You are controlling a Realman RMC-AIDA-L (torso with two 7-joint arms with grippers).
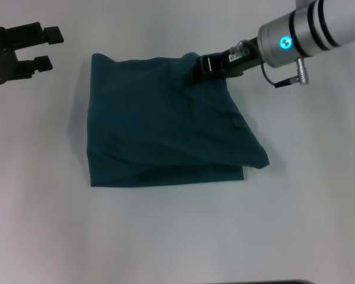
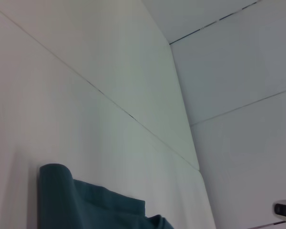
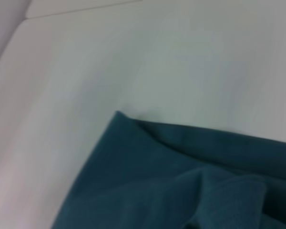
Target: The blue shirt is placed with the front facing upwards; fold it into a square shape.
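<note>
- While you look down from the head view, you see the blue shirt [image 1: 160, 124] lying in the middle of the white bench [image 1: 177, 236], folded into a rough square with no lettering showing.
- Your shirt's left and near edges run fairly straight; the near right corner sticks out to the right past the layer beneath it, so the top layer sits skewed.
- You have the right gripper [image 1: 196, 71] at the shirt's far edge, right of its middle, with the silver forearm reaching in from the far right.
- Your right fingers are down in the cloth there, and the fabric bunches up around them; they are nearly shut and closing on it.
- In your right wrist view the shirt [image 3: 181, 186] fills the lower part, with a folded corner against the bare bench and a raised ridge of cloth close to the camera.
- You have the left gripper [image 1: 40, 48] at the far left, well apart from the shirt, touching nothing, its two black fingers spread with a clear gap between them.
- Your left wrist view catches only a rolled corner of the shirt [image 2: 86, 205] at the frame's edge.
</note>
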